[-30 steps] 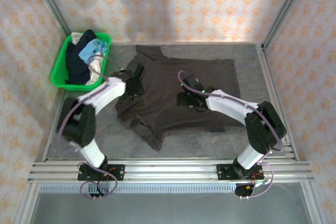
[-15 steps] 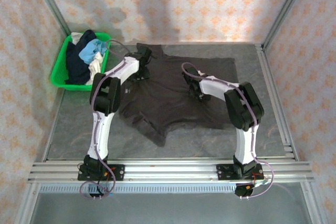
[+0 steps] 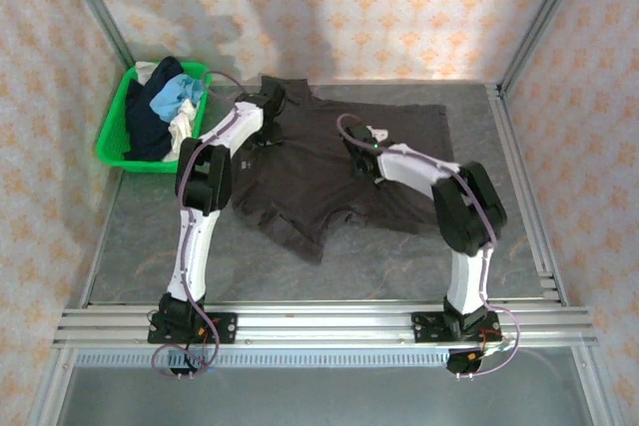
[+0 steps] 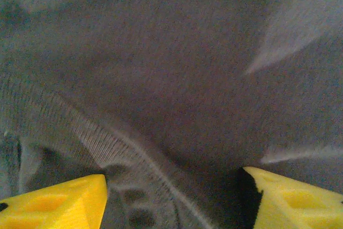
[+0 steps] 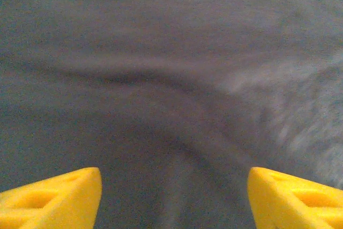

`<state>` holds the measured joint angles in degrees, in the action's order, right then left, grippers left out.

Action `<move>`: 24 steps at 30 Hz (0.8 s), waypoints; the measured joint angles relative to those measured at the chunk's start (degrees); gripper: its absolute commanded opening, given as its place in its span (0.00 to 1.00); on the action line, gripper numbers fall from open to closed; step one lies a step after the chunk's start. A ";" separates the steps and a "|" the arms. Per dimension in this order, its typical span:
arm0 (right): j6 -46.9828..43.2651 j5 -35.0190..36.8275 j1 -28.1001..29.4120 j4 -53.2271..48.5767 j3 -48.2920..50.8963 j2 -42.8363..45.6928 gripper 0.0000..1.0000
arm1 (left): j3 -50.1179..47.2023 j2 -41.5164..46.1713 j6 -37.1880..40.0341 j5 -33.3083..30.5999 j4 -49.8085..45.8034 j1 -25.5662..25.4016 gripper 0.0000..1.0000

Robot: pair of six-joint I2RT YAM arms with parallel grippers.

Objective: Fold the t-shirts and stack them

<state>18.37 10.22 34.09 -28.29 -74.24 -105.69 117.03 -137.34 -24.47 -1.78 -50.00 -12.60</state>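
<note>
One dark brown-grey t-shirt (image 3: 310, 179) lies spread on the grey table (image 3: 399, 266), roughly in the middle. Its collar end is towards the far left, and one sleeve points to the near edge. The cloth is creased and bunched along its near hem.

Two arms reach out over it. The left gripper (image 3: 269, 107) sits at the shirt's far-left part, near the collar. In the left wrist view its two yellow fingertips (image 4: 59, 205) stand wide apart. A ribbed ridge of the dark cloth lies between them, and nothing is pinched.

The right gripper (image 3: 361, 143) is moving quickly just above the middle of the shirt. The right wrist view shows its two yellow fingertips (image 5: 53, 199) also spread wide, with smooth, slightly rippled dark cloth beneath and no grip on it.

One green plastic basket (image 3: 112, 130) stands at the far-left corner of the table, just beside the shirt's left edge. It holds a heap of other shirts in three colours: navy (image 3: 150, 129), light blue (image 3: 172, 95) and cream (image 3: 183, 128). How many garments make up the heap cannot be told.
</note>
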 measured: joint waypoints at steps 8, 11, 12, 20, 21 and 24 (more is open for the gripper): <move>-3.67 -17.22 19.52 17.49 4.94 6.47 0.74 | -3.61 3.17 1.77 4.02 0.24 0.00 0.57; -4.26 -17.73 23.80 18.53 2.34 -0.87 0.69 | -3.61 2.93 2.14 4.92 0.26 0.02 0.57; -4.28 -17.40 24.83 18.51 1.70 -3.15 0.65 | -3.61 2.93 2.19 5.27 0.26 0.02 0.57; -4.11 -13.14 28.20 19.21 1.11 -7.50 0.10 | -3.06 1.73 2.51 6.88 0.20 0.02 0.55; -3.89 -12.90 29.00 19.50 1.11 -7.26 0.05 | -2.54 1.53 2.54 7.02 0.00 0.02 0.54; -3.63 -12.81 32.09 20.06 1.11 -6.67 0.00 | -0.66 0.33 2.80 7.28 -0.22 0.02 0.51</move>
<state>14.74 -2.59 66.17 -8.23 -73.12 -112.36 116.38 -137.01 -21.67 5.50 -50.22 -12.58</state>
